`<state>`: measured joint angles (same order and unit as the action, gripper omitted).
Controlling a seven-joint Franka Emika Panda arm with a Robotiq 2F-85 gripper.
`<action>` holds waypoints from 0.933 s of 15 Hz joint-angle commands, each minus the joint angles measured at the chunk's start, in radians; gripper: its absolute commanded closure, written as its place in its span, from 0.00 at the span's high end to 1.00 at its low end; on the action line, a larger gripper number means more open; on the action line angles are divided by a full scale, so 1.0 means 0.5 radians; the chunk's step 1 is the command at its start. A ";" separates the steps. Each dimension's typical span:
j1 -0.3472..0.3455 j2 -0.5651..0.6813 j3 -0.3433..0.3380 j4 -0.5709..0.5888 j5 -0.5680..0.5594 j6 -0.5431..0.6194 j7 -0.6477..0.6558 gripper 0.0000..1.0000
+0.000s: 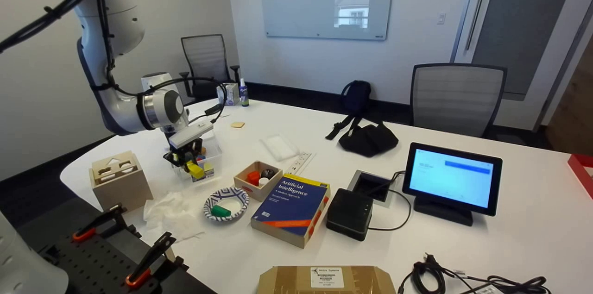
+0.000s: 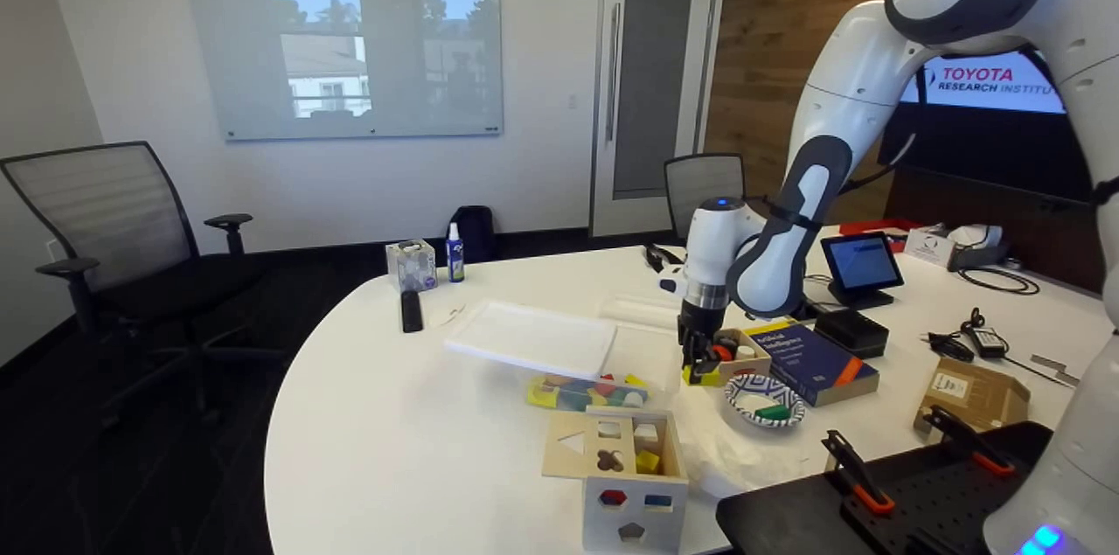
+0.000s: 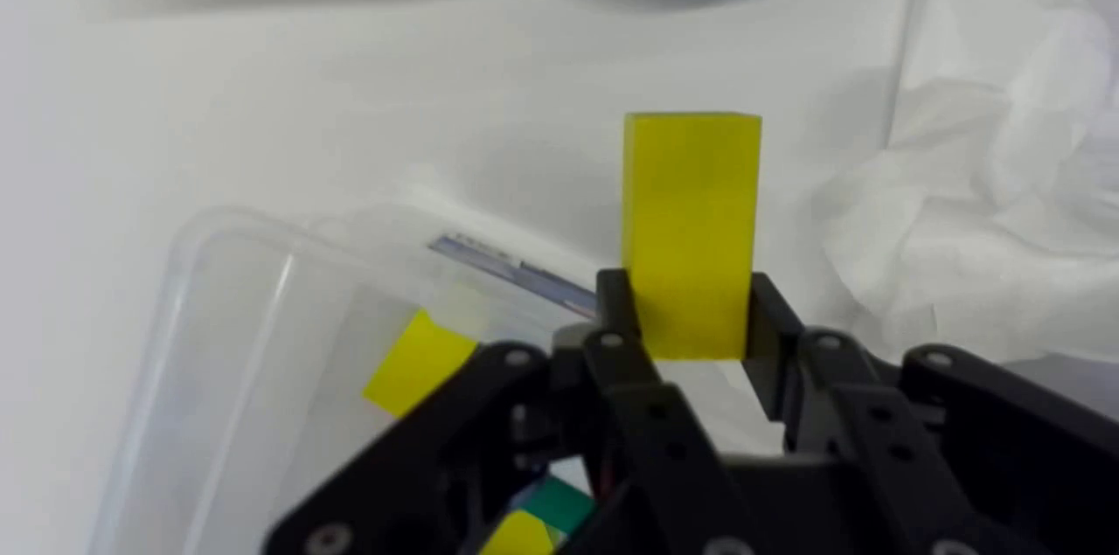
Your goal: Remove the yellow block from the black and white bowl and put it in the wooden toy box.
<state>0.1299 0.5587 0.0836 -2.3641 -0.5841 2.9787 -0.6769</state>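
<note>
Removal looks done: the yellow block (image 3: 693, 214) is out of the blue-and-white patterned bowl (image 1: 234, 203), lower left of centre in an exterior view, where I see just a green piece (image 1: 221, 211). Left to do: transfer to the wooden toy box (image 1: 123, 191), at that frame's left, and release. Gripper (image 3: 693, 310) parted only to block width, a jaw against either side; block sits between them, jutting past the tips toward the top of the wrist view.
</note>
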 commanded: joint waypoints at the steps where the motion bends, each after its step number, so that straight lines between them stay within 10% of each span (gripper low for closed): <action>1: 0.078 -0.204 0.084 -0.134 -0.018 -0.006 0.044 0.08; 9: 0.136 -0.681 0.397 -0.317 0.125 -0.134 0.062 0.08; 14: -0.248 -0.579 0.824 -0.372 0.593 0.024 -0.545 0.08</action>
<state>0.1325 0.2352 0.3759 -2.5203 -0.4020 2.9355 -0.7530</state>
